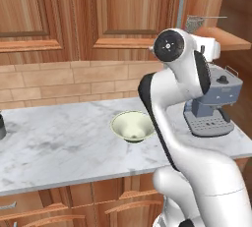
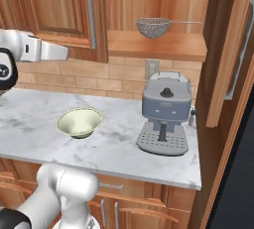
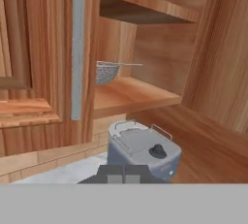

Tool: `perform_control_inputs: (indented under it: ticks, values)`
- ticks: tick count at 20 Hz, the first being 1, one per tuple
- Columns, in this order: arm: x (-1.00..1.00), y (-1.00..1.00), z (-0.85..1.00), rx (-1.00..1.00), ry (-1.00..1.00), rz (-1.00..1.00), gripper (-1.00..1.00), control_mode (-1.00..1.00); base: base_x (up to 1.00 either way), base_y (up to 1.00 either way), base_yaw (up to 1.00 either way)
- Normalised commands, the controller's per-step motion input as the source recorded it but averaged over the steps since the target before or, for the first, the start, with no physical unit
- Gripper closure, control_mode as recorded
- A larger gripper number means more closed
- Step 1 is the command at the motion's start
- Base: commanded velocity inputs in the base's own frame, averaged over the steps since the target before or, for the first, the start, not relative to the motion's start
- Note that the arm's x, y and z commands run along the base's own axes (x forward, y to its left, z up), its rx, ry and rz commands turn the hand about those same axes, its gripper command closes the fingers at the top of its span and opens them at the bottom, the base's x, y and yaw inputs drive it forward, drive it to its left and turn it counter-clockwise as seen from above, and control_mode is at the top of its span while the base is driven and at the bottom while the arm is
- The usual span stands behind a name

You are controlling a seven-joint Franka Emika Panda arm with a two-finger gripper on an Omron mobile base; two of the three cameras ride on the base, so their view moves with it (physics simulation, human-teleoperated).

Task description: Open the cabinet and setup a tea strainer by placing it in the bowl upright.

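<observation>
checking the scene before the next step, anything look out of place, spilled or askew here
Nothing stands out. The tea strainer sits upright on the open cabinet shelf, the bowl stands level on the counter, and the coffee machine is upright, with no spills.

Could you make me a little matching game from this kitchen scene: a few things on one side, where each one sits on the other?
Things:
1. tea strainer
2. bowl
3. coffee machine
4. silver bar handle

Places:
A. on the marble counter, left of the grey machine
B. on the wooden shelf inside the open cabinet
C. upright on a closed cabinet door
D. on the counter, below the shelf

Pairs: 1-B, 2-A, 3-D, 4-C
</observation>
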Motion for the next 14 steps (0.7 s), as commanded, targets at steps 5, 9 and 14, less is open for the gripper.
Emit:
perform_control_inputs:
  ticks: [5,9,14]
  values:
    - [-0.25,-0.65,0.09,0.13,0.03,-0.01,1.00,-1.00,0.00,0.00,0.00]
    - [-0.09,-0.58,0.00,0.09,0.00,0.00,1.00,-1.00,0.00,0.00,0.00]
    - [-0.01,-0.03,-0.01,0.01,0.04,-0.01,-1.00,-1.00,0.00,0.00,0.00]
